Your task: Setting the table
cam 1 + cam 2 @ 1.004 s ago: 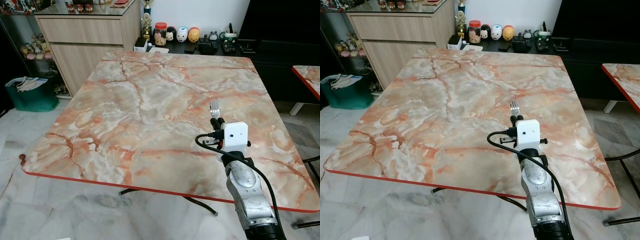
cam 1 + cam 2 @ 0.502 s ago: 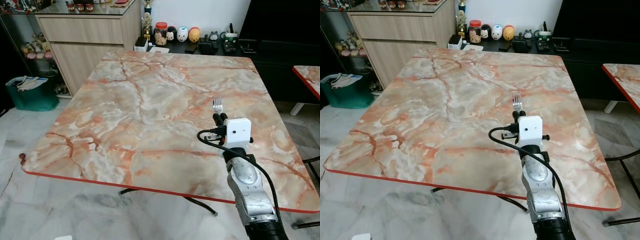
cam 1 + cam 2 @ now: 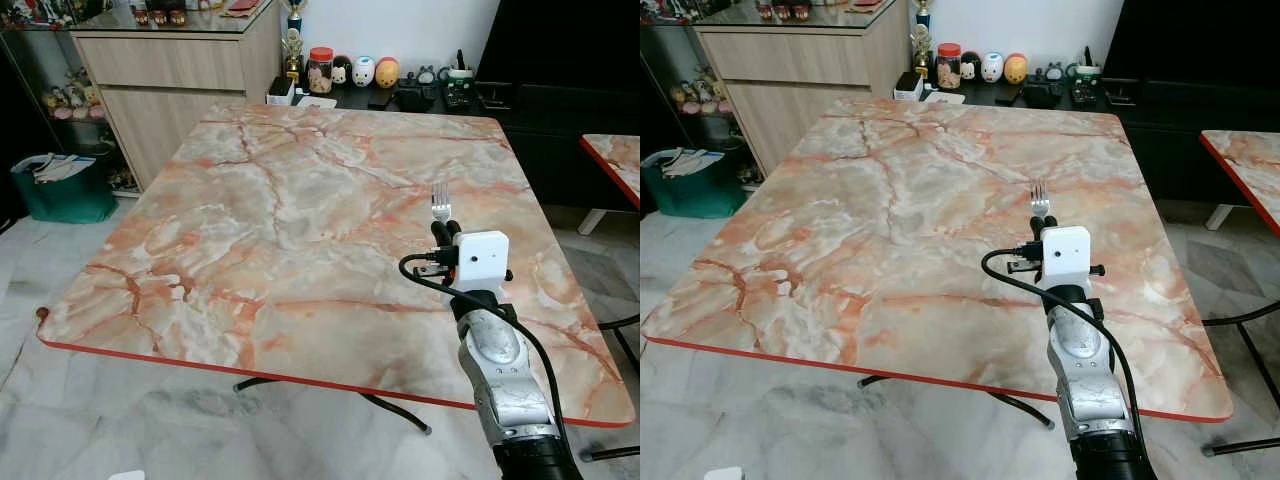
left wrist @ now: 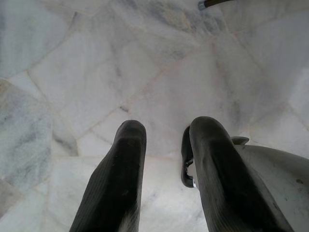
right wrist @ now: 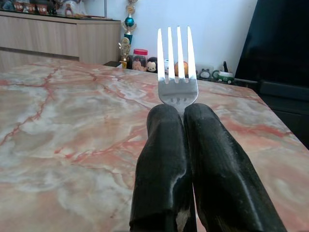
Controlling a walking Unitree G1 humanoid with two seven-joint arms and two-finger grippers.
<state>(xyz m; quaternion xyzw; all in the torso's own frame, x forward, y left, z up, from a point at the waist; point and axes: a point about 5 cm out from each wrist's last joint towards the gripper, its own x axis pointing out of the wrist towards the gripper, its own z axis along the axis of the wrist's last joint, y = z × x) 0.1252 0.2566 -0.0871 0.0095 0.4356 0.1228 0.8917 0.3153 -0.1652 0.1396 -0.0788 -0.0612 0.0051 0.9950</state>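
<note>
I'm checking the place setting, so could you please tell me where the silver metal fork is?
The silver metal fork is clamped in the right gripper, tines pointing forward, above the right half of the marbled table.

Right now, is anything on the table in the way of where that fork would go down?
Nothing visible. The right gripper holds the fork over bare marble table.

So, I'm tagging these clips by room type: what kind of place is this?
Most likely a home dining area: a large marble-patterned table, a wooden sideboard with trinkets beside it, and the right gripper holding a fork above the tabletop.
</note>
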